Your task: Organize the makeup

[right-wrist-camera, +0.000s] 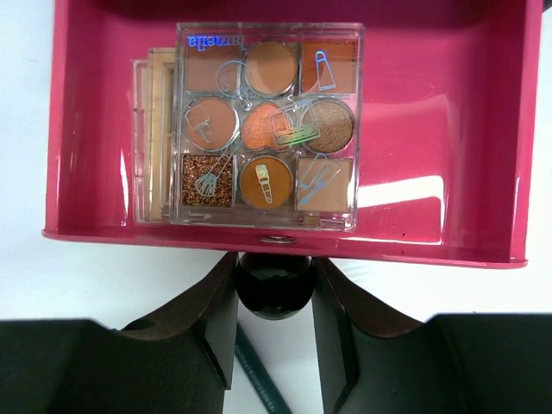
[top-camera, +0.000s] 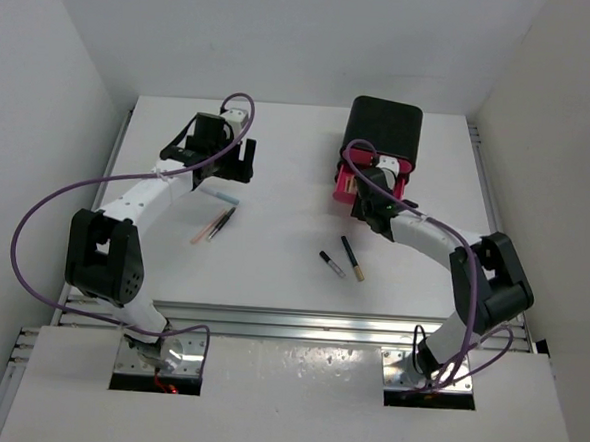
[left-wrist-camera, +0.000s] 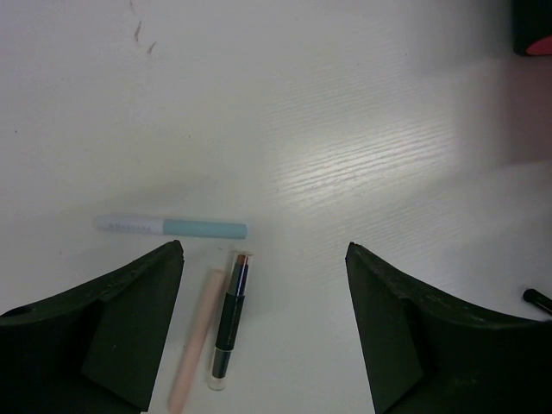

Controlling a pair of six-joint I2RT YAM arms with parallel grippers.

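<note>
- The table (left-wrist-camera: pixel 345 129) is showing a white top with fine wood-like grain, mostly matt and catching a soft sheen.
- The drawer (right-wrist-camera: pixel 431 129) is gleaming as glossy pink plastic with bright reflections.
- The eyeshadow palette (right-wrist-camera: pixel 269 125) is lying under clear shiny plastic bearing iridescent foil figures; one pan is glittering coarsely.
- The knob (right-wrist-camera: pixel 274 283) is shining smooth and black.
- The left fingers (left-wrist-camera: pixel 112 328) and right fingers (right-wrist-camera: pixel 181 345) are looking like matt black plastic.
- The pale blue stick (left-wrist-camera: pixel 171 227) is looking smooth and satiny.

- White walls (top-camera: pixel 54 66) on 3 sides, plain.
- White table (top-camera: pixel 271 280), faint wood grain, soft glare patch w/ overhead light.
- Alu rail (top-camera: pixel 299 324) along near edge.
</note>
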